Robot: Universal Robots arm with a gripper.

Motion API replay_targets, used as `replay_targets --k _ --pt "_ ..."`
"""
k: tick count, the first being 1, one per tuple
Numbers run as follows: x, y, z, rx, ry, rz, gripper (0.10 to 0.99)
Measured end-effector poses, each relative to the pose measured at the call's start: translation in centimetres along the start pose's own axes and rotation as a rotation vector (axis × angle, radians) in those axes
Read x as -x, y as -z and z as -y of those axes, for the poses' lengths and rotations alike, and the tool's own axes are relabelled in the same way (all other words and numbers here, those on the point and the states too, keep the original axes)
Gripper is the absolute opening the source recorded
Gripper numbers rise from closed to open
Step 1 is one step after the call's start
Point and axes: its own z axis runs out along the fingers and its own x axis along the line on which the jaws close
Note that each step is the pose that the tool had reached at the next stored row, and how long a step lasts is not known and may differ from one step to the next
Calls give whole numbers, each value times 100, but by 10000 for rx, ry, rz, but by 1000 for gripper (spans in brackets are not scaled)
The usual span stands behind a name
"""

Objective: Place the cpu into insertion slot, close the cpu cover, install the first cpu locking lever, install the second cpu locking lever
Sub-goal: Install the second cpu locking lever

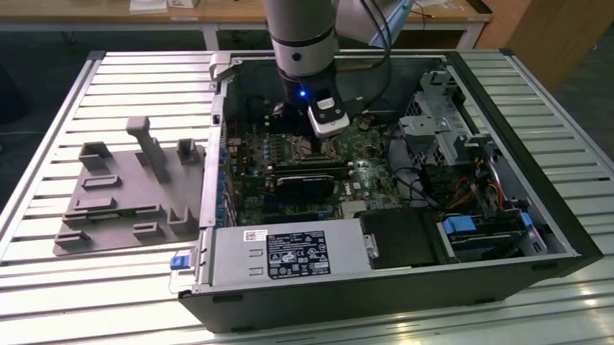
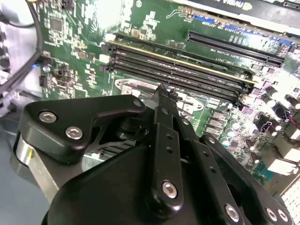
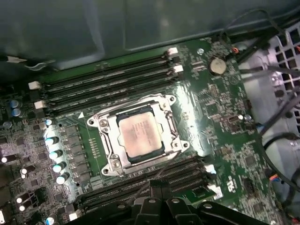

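Open computer case lies on its side on a slatted metal table, with the arm reaching down into it from above.

Contents of the case: the green motherboard on the floor of the case, a black expansion card standing on it, the silver power supply along the near wall, and drive cages and cable bundles toward the exterior view's right.

The gripper hangs low over the board, directly above the socket area. In the second wrist view its black fingers appear drawn together, tips close over the board with nothing seen between them; narrow, as far as I can judge.

The cpu sits inside the insertion slot, just below and ahead of the fingertips in the first wrist view. Its dull silver top faces up. The cpu cover lies flat around it, the chip showing through the window. Whether the levers are latched I cannot tell.

Long black memory slots run on both sides of the socket, one bank nearest the fingers, the other beyond the chip.

Outside the case, well away from the gripper toward the exterior view's left, a grey fixture tray rests on the table.
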Motion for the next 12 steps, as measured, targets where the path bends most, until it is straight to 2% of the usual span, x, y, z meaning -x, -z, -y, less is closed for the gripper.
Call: replay_targets --k 7,10,12 --pt "-89 -59 30 226 307 -79 102" --pt "-140 -75 47 264 384 -94 102" --pt "-148 -79 49 265 402 -96 102"
